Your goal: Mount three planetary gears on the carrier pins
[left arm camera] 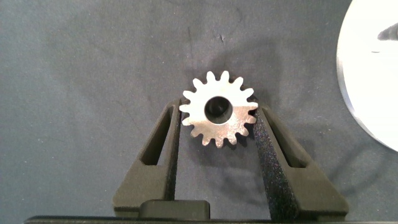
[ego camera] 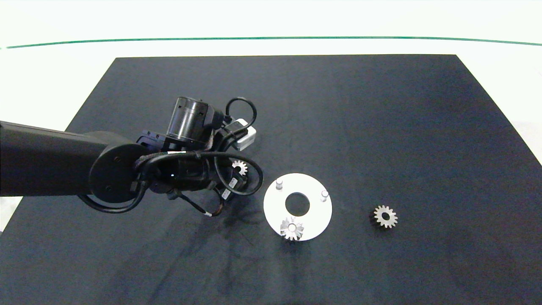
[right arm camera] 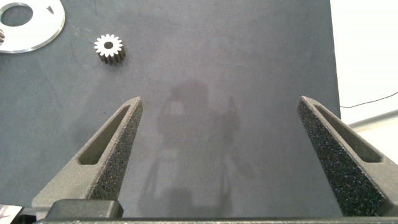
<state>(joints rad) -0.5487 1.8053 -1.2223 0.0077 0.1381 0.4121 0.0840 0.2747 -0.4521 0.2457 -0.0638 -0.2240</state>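
My left gripper (left arm camera: 217,111) is shut on a small silver planetary gear (left arm camera: 219,116), its fingers (left arm camera: 166,140) pressing the teeth from both sides. In the head view this gear (ego camera: 239,167) shows under the left wrist, just left of the white round plate (ego camera: 318,216). Two carrier pins (ego camera: 279,183) (ego camera: 324,195) stand bare on the plate. A second gear (ego camera: 291,228) sits at the plate's near edge, over the third pin's place. A third gear (ego camera: 385,216) lies flat on the mat to the plate's right. My right gripper (right arm camera: 221,102) hangs open over bare mat, with that loose gear (right arm camera: 109,47) some way ahead of it.
A black mat (ego camera: 381,127) covers the white table, whose green line (ego camera: 271,38) runs along the far side. The left arm and its cables (ego camera: 186,169) crowd the mat's left half. The plate's edge (left arm camera: 373,81) shows beside the held gear.
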